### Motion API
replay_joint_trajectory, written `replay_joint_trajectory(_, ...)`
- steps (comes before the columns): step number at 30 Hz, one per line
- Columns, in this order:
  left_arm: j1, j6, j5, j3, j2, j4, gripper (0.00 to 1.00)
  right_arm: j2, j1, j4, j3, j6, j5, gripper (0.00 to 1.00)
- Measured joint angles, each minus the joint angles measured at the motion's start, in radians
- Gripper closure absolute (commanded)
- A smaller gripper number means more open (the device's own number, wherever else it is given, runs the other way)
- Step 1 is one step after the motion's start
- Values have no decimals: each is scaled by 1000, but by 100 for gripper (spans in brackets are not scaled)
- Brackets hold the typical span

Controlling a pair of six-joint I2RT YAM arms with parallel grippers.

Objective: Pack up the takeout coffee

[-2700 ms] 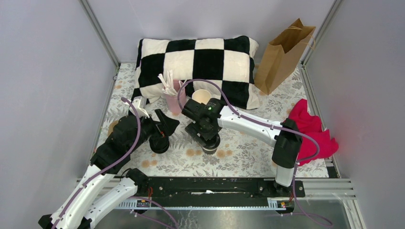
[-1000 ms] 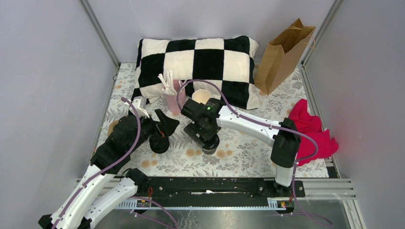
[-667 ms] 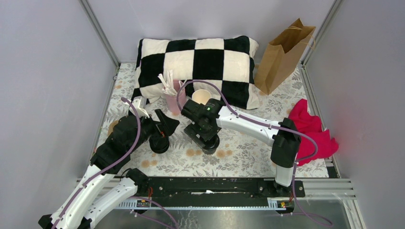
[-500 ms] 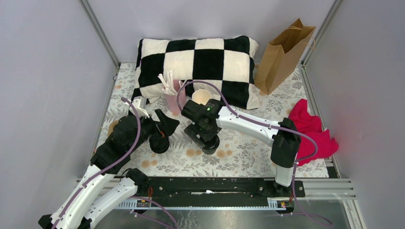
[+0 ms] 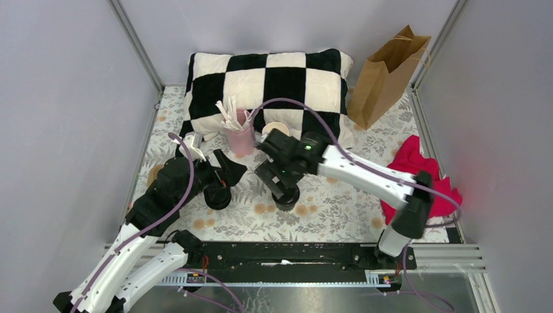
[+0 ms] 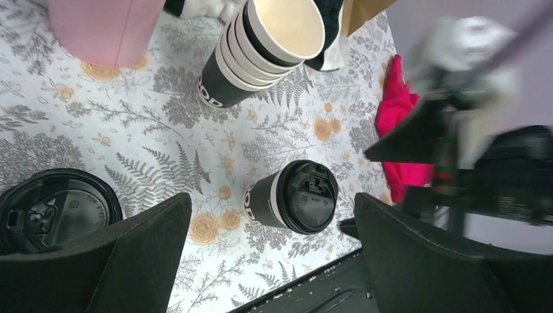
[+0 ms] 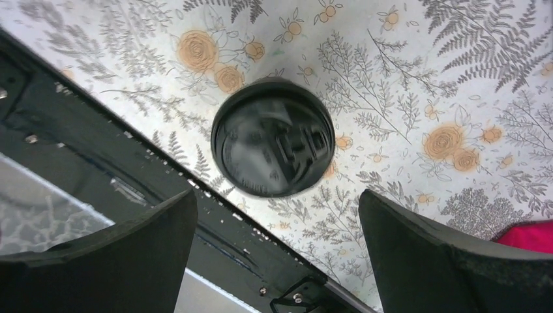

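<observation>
**Right gripper** (image 7: 277, 199), fingers spread wide and touching nothing, hung directly above the takeout coffee (image 7: 272, 137). The cup stood upright on the floral table (image 7: 404, 72) near its black front rail (image 7: 98, 150). This view gave only the blurred lid. **Left gripper** (image 6: 270, 202), likewise apart and holding nothing, framed the same cup from the side. There its white lettering was too foreshortened to read. A lone black lid (image 6: 59, 208) lay by the left finger, and a stack of lidless cups (image 6: 261, 52) showed the letters "OD". Only the top view showed the chequered pillow (image 5: 267, 78) and brown paper bag (image 5: 385, 72) in full
</observation>
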Motion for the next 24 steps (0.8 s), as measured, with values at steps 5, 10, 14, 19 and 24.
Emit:
replay_joint_trajectory(5,0,-31,77,-33,43,13,2,-284,-79,119,-209,12,-77,0)
replay_joint_trajectory(10,0,-84,256,-134,170,131,11,-504,-341,329,-529,39,-361,1)
replay_joint_trajectory(14,-2,-149,378,-252,291,283,14,-502,-476,488,-700,85,-604,11)
replay_joint_trajectory(19,-2,-221,468,-332,378,437,24,-473,-544,701,-833,183,-858,22)
replay_joint_trajectory(24,-2,-290,519,-378,432,620,25,-415,-580,881,-888,247,-1001,25)
